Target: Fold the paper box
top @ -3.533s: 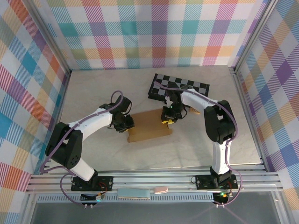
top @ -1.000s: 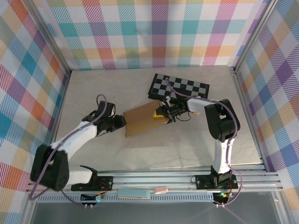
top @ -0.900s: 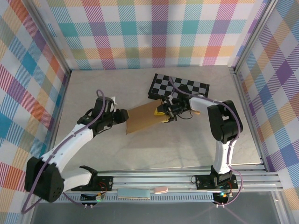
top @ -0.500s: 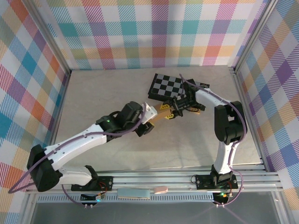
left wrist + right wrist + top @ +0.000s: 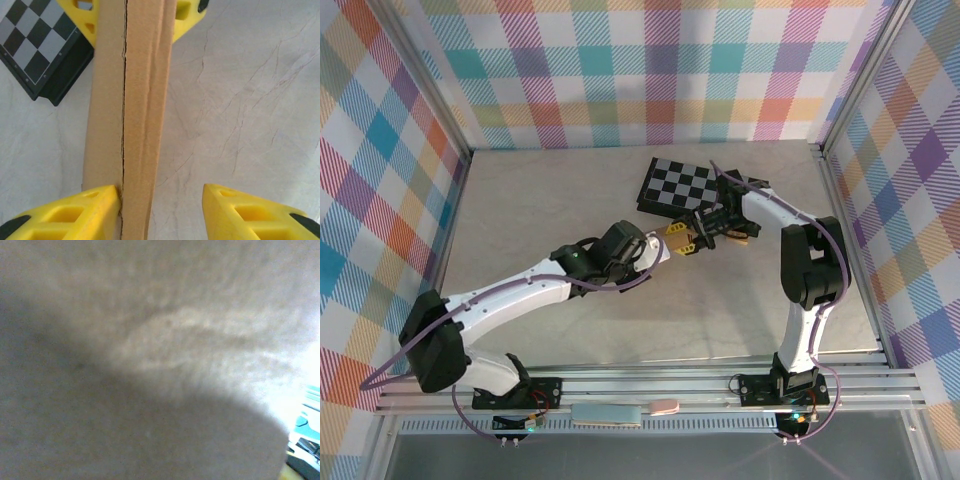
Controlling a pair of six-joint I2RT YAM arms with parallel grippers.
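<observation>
The paper box (image 5: 142, 100) — a slim brown cardboard slab seen edge-on — is being gripped at its far end by the right jaws, whose yellow fingers (image 5: 185, 25) are being pressed against both of its faces. The left jaws are being held released around the near end: one finger (image 5: 75, 212) is touching the cardboard, while the other (image 5: 250, 215) is standing well apart from it. A checkered board (image 5: 35, 50) is lying on the table (image 5: 250, 100) — just beside the right jaws.
</observation>
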